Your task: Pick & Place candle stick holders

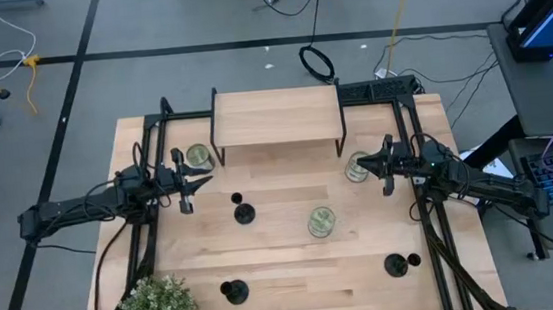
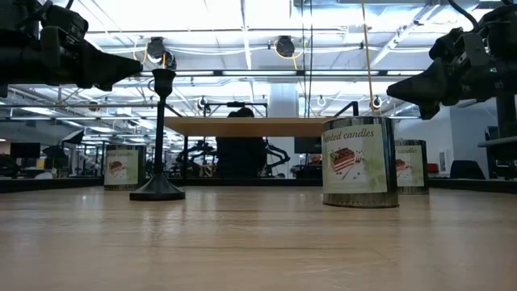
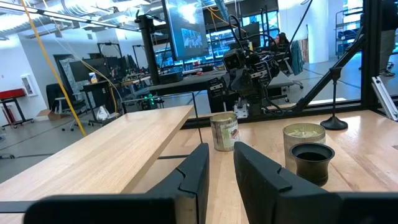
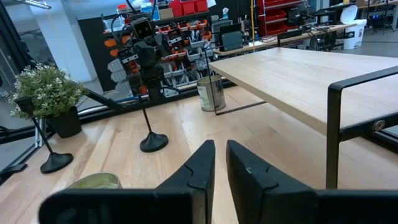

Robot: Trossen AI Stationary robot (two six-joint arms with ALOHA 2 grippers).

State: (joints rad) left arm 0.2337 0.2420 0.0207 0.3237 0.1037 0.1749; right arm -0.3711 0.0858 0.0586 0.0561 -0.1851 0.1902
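Observation:
Three matte-black candle stick holders stand on their disc bases: one mid-table (image 1: 245, 214), one at the near left (image 1: 233, 292) and one at the near right (image 1: 396, 264). The mid-table holder also shows in the low view (image 2: 161, 137), and its cup top shows in the left wrist view (image 3: 311, 160). My left gripper (image 1: 204, 181) is partly open and empty above the table, left of that holder. My right gripper (image 1: 370, 167) is shut and empty, raised beside a candle tin (image 1: 357, 167). The right wrist view shows two holders (image 4: 153, 140) (image 4: 55, 160).
A wooden riser shelf (image 1: 275, 117) stands at the far middle. Candle tins sit at the far left (image 1: 198, 157) and mid-table (image 1: 320, 221). A leafy potted plant (image 1: 156, 308) stands at the near left corner. Black frame rails (image 1: 148, 176) run along both table sides.

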